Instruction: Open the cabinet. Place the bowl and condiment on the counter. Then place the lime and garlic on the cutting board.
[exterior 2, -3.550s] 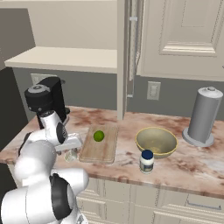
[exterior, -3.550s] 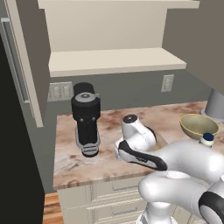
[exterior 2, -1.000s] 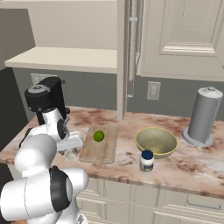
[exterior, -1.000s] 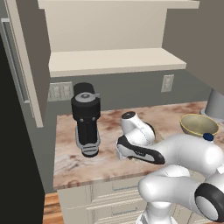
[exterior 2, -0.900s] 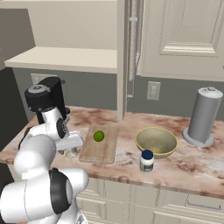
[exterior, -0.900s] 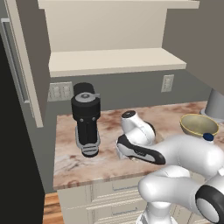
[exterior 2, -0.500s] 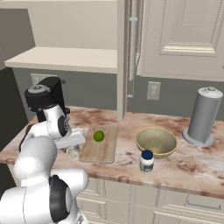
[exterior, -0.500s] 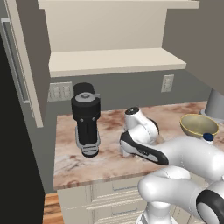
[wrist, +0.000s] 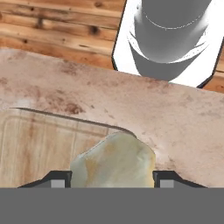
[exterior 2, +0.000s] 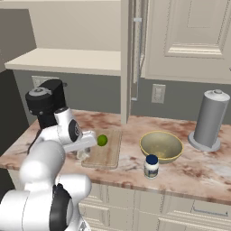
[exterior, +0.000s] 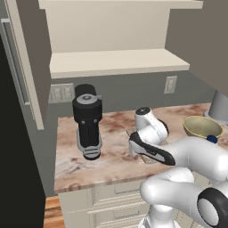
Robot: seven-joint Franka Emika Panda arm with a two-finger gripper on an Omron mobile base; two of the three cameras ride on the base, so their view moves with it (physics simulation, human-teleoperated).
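- Counter (exterior 2: 180,173) of pinkish-brown marble carries everything; at its left end, near the back edge, stands a black appliance (exterior 2: 45,106).
- Just right of the appliance, the gripper (exterior 2: 82,152) hangs low over the left edge of the cutting board (exterior 2: 106,155).
- In the hand view the garlic (wrist: 114,161) sits between the 2 finger tips (wrist: 57,179), and the jaws are closed on it at a medium width. The bulb is over the corner of the board, where the wood meets the marble.
- The cutting board lies near the front edge of the counter, left of the middle.
- The lime (exterior 2: 102,140) rests on the board, near its back edge, just beside the gripper.
- Above the board, the cabinet (exterior 2: 135,49) is open: 1 door stands edge-on with its long metal handle visible.
- The bowl (exterior 2: 161,146) stands on the counter right of the board, apart from it.
- The condiment (exterior 2: 151,166) stands in front of the bowl, near the front edge of the counter.
- A grey cylinder (exterior 2: 207,119) on a round base stands at the right end, near the back edge.
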